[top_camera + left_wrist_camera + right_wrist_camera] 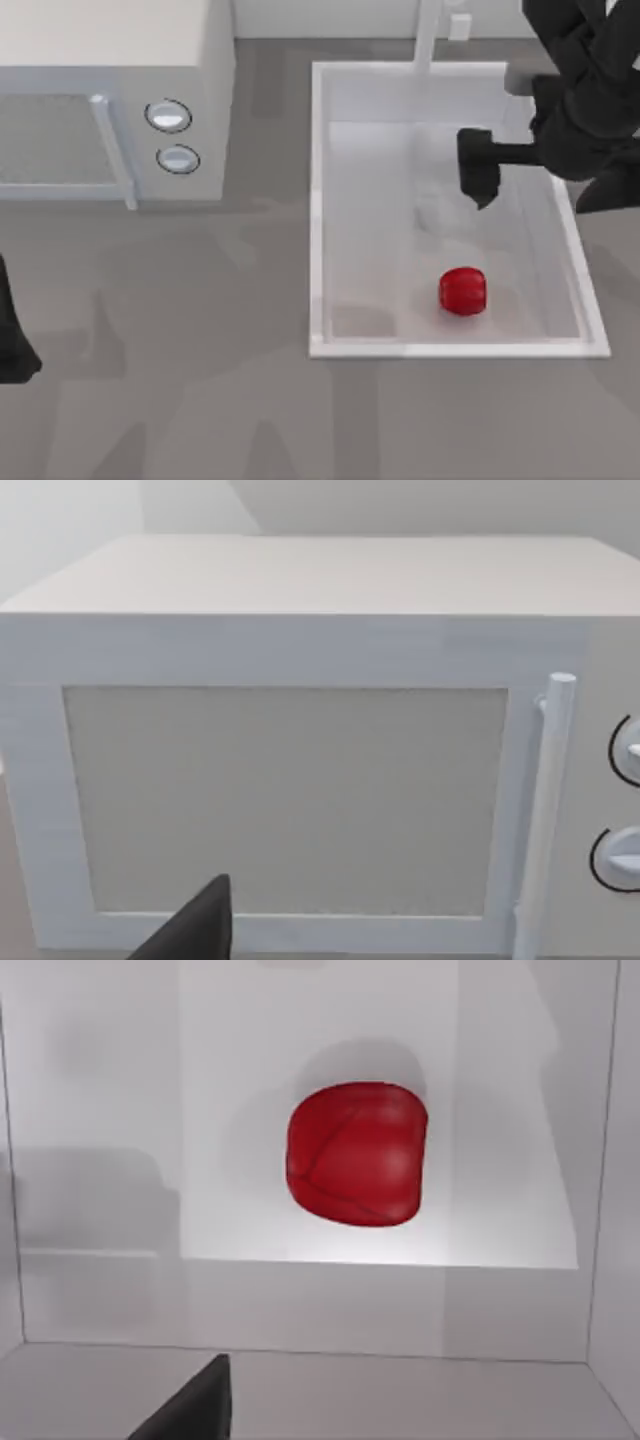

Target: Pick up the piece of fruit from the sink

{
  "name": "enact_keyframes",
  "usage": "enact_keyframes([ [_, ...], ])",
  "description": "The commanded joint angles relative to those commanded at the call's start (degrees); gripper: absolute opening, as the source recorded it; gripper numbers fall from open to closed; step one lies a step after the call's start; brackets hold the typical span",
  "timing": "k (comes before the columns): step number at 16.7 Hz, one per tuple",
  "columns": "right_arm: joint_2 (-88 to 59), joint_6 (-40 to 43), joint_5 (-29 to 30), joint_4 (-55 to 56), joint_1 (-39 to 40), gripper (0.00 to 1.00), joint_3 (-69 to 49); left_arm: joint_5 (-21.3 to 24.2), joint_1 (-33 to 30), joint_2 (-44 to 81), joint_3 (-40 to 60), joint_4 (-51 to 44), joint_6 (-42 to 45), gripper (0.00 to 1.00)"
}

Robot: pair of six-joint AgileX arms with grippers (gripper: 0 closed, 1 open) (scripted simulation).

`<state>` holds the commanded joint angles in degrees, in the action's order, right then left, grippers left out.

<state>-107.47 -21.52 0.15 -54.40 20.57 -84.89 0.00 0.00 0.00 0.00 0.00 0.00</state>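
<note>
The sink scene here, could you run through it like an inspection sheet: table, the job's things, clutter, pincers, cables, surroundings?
Surface: grey table, mottled with shadows.
Job's things: red fruit lies on the floor of the white sink, toward its near end; faucet post at the far end.
Clutter: nothing seen.
Pincers: right pincer hangs over the sink, apart from the fruit and farther back; left arm parked at the table's left edge, facing the microwave.
Cables: nothing seen.
Surroundings: white microwave with two knobs, door shut, left of the sink.
</note>
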Motion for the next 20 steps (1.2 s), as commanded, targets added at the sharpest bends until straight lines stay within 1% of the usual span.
enact_keyframes([
  [3,-11.22,-2.12,0.01,-5.37,2.03,1.0,-8.37,0.0,0.0,0.0,0.0,0.0,0.0,1.0],
  [5,-15.74,-3.02,0.02,-7.64,2.89,1.0,-11.89,0.0,0.0,0.0,0.0,0.0,0.0,1.0],
  [7,-17.73,-3.42,0.02,-8.66,3.27,1.0,-13.46,0.0,0.0,0.0,0.0,0.0,0.0,1.0],
  [13,-17.82,-3.39,0.01,-8.44,2.99,1.0,-13.3,0.0,0.0,0.0,0.0,0.0,0.0,1.0],
  [16,-20.16,-3.43,0.04,-4.54,3.04,1.0,-11.56,0.0,0.0,0.0,0.0,0.0,0.0,1.0],
  [20,-26.22,-3.55,0.11,6.31,3.18,1.0,-7.26,0.0,0.0,0.0,0.0,0.0,0.0,1.0],
])
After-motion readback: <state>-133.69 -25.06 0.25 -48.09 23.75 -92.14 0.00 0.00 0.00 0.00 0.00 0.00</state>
